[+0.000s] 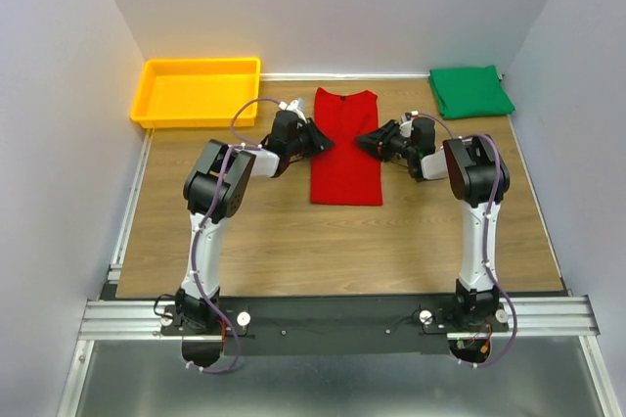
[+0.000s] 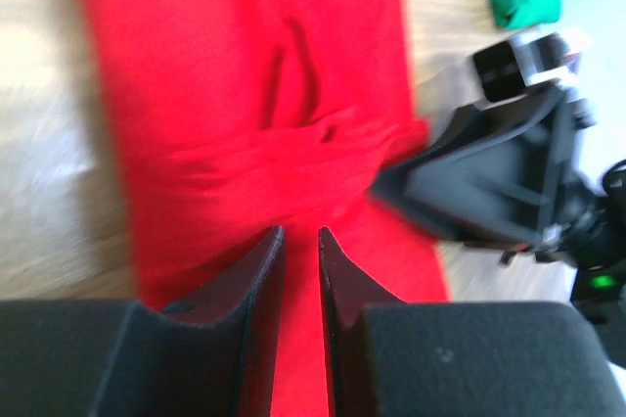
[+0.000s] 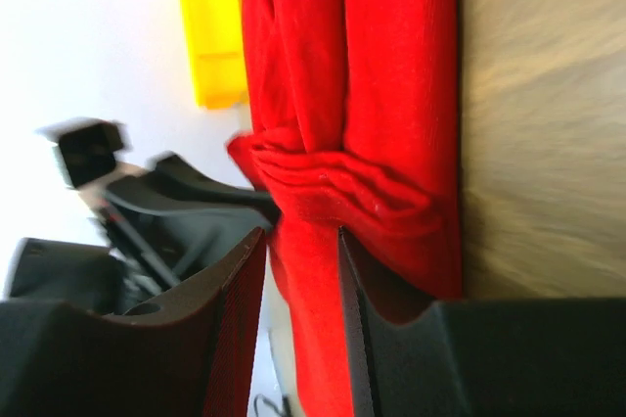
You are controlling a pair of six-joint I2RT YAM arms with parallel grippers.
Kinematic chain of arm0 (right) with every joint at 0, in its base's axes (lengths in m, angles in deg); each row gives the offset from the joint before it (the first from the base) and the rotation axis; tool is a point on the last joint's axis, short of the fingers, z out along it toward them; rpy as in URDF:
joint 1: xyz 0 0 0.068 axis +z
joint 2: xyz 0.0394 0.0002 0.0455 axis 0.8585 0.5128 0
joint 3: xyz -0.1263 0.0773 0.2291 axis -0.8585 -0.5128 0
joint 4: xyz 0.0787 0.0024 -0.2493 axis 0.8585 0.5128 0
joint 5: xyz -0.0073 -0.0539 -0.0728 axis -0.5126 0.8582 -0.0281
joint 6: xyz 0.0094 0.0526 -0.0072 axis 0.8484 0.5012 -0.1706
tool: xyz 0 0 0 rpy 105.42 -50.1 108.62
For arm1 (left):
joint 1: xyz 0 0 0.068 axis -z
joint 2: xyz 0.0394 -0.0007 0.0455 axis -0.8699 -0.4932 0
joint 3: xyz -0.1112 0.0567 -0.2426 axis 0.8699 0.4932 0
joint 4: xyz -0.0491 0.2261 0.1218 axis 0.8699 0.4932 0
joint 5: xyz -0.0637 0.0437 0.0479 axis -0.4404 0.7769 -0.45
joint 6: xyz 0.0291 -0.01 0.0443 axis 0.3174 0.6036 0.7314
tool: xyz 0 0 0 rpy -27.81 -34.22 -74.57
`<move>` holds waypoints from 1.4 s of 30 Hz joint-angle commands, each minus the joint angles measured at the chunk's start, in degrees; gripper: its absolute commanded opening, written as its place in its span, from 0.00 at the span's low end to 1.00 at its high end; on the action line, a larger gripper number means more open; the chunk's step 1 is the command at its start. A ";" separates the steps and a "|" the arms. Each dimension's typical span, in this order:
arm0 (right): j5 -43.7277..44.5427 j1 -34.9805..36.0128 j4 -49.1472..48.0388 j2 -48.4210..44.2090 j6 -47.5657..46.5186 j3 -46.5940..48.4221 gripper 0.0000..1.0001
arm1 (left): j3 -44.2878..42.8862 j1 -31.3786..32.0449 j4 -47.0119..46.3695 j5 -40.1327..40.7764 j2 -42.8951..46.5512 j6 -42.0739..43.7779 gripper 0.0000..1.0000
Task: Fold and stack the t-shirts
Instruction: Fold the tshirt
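- Nearest you, the left arm base (image 1: 201, 317) and right arm base (image 1: 476, 311) sit on the metal rail (image 1: 333, 317) at the near edge of the table (image 1: 293, 241). Both arms reach forward toward the middle of the wood.
- Your red t-shirt (image 1: 345, 148) lies flat at the centre of the table. It is folded into a long narrow strip that runs away from you toward the back wall.
- Your left gripper (image 1: 323, 141) touches the strip's left edge about halfway along. Your right gripper (image 1: 364, 140) meets the right edge straight across from it, so the two sets of tips face each other over the cloth.
- On the left wrist view, that gripper's fingers (image 2: 259, 270) stand narrow, with only a slim slit between them and red showing through it. You cannot tell from here whether any cloth is pinched.
- On the right wrist view, the fingers (image 3: 240, 280) stand somewhat wider and are part open over a fold of the red t-shirt, which fills the gap between them.
- A bunched ridge of red cloth crosses the strip from one gripper to the other.
- Your green t-shirt (image 1: 471, 91) sits folded into a compact square in the far right corner, well apart from the red one.
- In the far left corner you have the yellow tray (image 1: 196, 121), clear of both arms.
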 commanded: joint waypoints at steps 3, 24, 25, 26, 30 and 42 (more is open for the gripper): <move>8.32 -2.92 4.39 -0.07 -0.86 -3.13 0.43 | -0.42 -2.61 3.05 -2.99 -1.47 -2.87 0.27; 32.30 4.87 61.86 -37.33 -40.76 -9.89 0.45 | 6.59 5.28 41.11 34.88 31.65 18.85 0.58; 34.23 6.03 63.36 -38.82 -41.29 -10.42 0.45 | 7.48 6.08 41.90 35.93 32.62 18.94 0.59; 37.82 7.17 64.85 -39.45 -41.56 -11.12 0.45 | 8.44 6.79 43.30 37.07 33.59 18.94 0.59; 44.09 13.14 70.14 -41.03 -40.60 -12.62 0.47 | 13.62 10.48 45.25 37.44 37.63 16.92 0.63; 52.18 19.39 72.86 -35.86 -37.78 -11.04 0.46 | 16.54 14.88 43.93 33.57 38.17 15.07 0.63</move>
